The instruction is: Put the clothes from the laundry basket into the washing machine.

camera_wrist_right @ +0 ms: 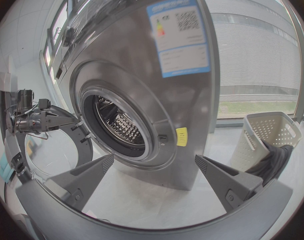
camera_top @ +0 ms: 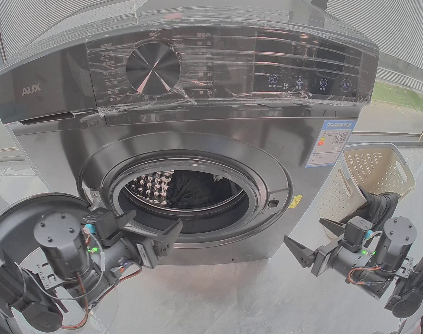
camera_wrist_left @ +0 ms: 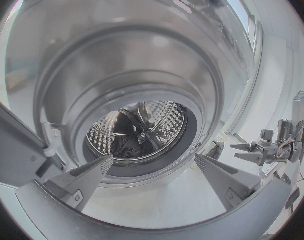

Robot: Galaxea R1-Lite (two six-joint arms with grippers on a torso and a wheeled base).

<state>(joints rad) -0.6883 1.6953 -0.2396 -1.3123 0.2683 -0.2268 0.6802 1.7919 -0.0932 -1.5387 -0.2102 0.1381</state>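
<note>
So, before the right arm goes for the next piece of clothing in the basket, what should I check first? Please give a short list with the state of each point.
1. Door of the washing machine open: ok, swung to the left.
2. Drum opening free: ok; one dark garment lies deep inside.
3. Right pincer open and empty: ok.
4. Left pincer open and empty: ok.
5. Clothing within reach: ok; a black piece hangs over the rim of the laundry basket.
6. More clothes deeper in the basket: cannot tell.
</note>
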